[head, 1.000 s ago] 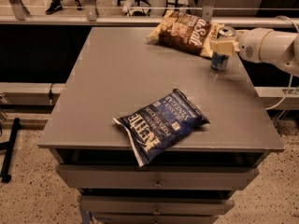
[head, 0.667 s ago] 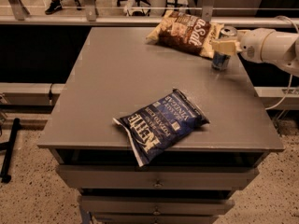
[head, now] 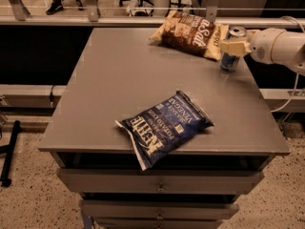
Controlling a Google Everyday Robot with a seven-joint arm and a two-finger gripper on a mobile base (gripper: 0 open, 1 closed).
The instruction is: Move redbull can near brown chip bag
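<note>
The redbull can (head: 229,61) stands upright on the grey table (head: 124,75) at its far right, right beside the right end of the brown chip bag (head: 190,31), which lies flat at the table's back edge. My gripper (head: 232,46) reaches in from the right on its white arm (head: 279,46). Its cream fingers (head: 228,47) are opening around the can's upper half, and the can's silver top shows above them. The can's base looks to rest on the table top.
A dark blue Kettle chip bag (head: 164,125) lies near the table's front edge, slightly overhanging it. Drawers (head: 159,181) sit under the table top. A metal rail (head: 119,20) runs behind the table. The can is close to the table's right edge.
</note>
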